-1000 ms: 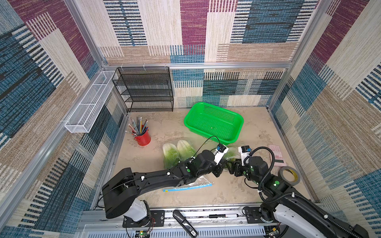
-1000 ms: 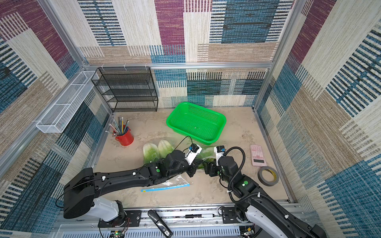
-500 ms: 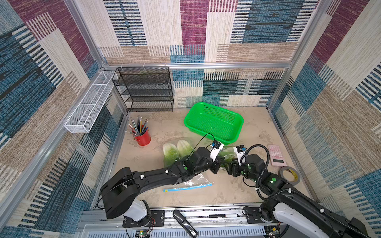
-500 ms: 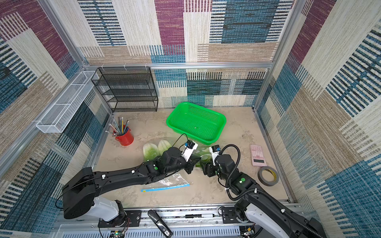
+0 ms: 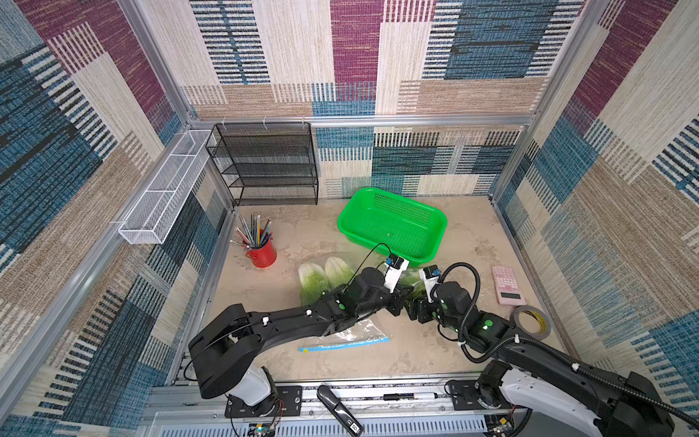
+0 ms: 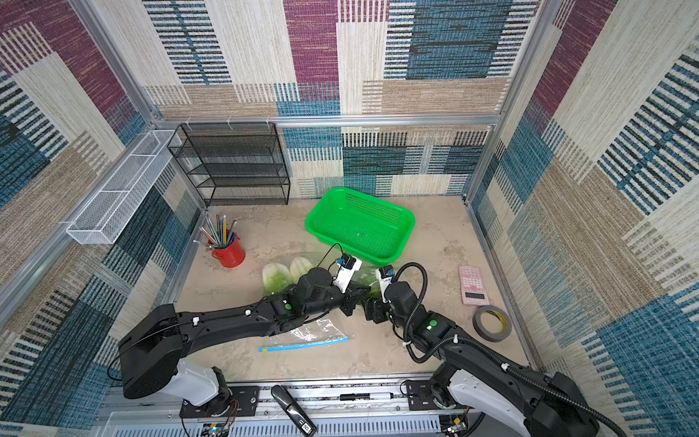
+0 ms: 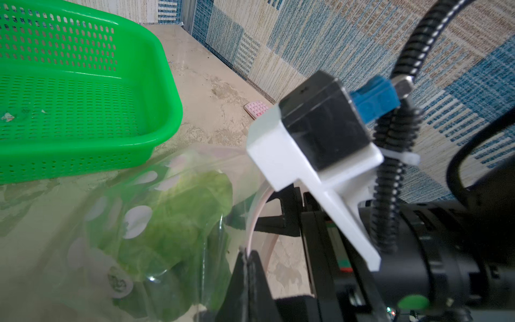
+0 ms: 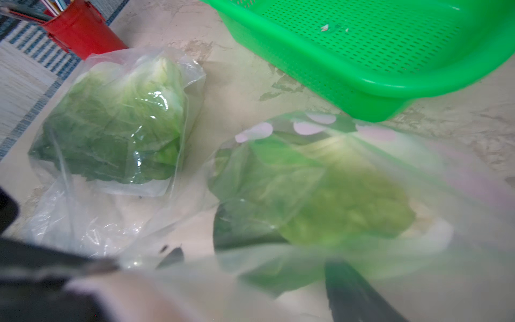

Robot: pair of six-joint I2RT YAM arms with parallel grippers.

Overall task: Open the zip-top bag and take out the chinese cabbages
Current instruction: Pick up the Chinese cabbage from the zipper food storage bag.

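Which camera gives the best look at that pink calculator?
The top views: both show the whole pink calculator lying flat, keys and screen visible. The left wrist view catches only a corner; the right wrist view misses it.

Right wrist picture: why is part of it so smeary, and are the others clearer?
Right wrist view: the dotted bag close to the lens is out of focus; the farther bagged cabbage is sharp, with glare spots on its plastic. Left wrist view: the green basket is crisp, the dotted bag soft. Both top views: evenly lit, sharp throughout.
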